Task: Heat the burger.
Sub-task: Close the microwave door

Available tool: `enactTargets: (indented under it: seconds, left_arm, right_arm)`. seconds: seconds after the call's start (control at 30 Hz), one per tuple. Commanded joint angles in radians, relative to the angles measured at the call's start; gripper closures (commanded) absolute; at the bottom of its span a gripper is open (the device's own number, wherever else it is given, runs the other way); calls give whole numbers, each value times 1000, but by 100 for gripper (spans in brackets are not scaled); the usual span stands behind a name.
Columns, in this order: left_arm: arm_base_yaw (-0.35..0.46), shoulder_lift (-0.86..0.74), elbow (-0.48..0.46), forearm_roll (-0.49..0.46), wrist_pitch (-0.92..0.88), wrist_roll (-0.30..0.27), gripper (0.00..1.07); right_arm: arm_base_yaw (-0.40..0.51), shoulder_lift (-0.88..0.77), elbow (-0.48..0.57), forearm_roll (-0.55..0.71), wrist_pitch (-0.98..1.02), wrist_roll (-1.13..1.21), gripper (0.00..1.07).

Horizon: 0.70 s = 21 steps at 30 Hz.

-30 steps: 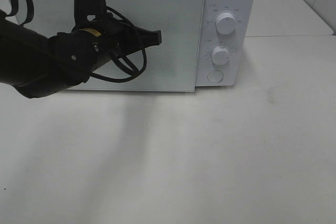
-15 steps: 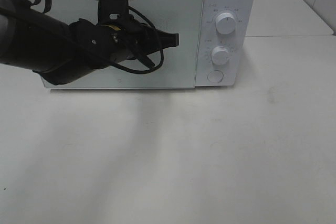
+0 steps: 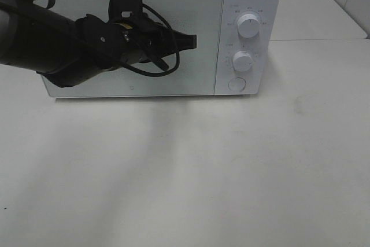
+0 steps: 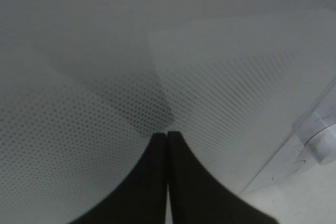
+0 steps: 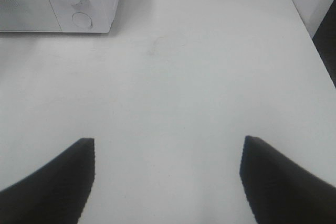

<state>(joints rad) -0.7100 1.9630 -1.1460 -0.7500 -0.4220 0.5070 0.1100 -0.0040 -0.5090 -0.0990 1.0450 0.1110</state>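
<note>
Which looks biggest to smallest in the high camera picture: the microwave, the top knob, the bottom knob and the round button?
1. microwave, by far the largest.
2. top knob and bottom knob: they look about the same size, so I won't rank one over the other.
3. round button, a little smaller than the knobs.

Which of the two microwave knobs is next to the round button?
The lower knob: it sits just above the round button, while the upper knob is well above both.

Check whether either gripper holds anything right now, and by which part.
Nothing is held. The left gripper is shut and empty, its tips at the microwave door. The right gripper is open above the table.
</note>
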Motion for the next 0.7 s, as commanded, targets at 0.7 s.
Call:
enactTargets:
  seconds: [0.7]
  left_arm:
    - [-14,-126,-35,-18,517,7,80]
  right_arm:
    - [-4,-27,2,0,-7,-8,32]
